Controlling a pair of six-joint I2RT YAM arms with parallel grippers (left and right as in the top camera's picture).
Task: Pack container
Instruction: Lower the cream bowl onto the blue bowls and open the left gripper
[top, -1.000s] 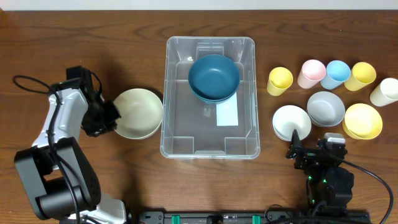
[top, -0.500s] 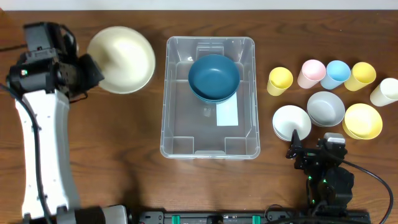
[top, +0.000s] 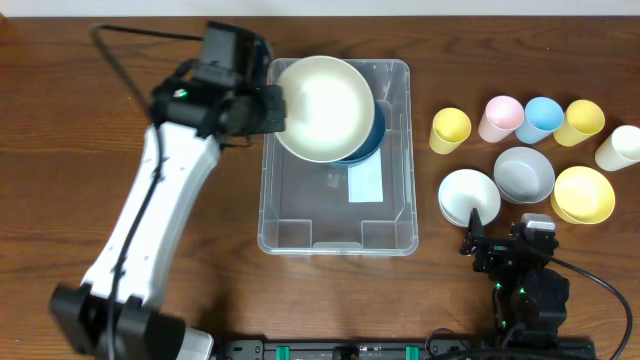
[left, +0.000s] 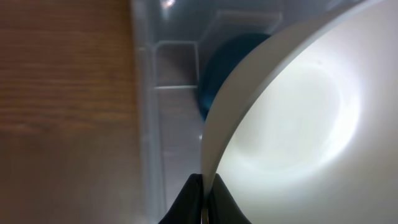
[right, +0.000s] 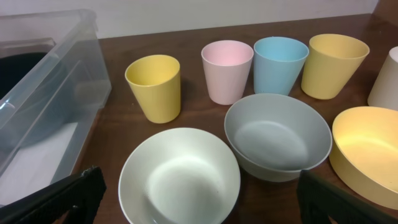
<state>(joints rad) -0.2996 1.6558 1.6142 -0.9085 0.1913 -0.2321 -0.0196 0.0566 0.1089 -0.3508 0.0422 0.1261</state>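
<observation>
A large clear plastic container (top: 300, 215) sits in the middle of a wooden table (top: 120, 290). The left gripper (top: 279, 107) is clamped on the rim of a cream bowl (top: 322, 105), holding it over the container's far end, where a dark blue bowl (top: 378, 135) lies inside. The right gripper (top: 477, 240) rests at the near right of the table, its fingers spread wide and empty, near a white bowl (top: 468, 195). A grey bowl (top: 524, 172), a yellow bowl (top: 584, 193) and a row of coloured cups (top: 543, 118) stand further right.
</observation>
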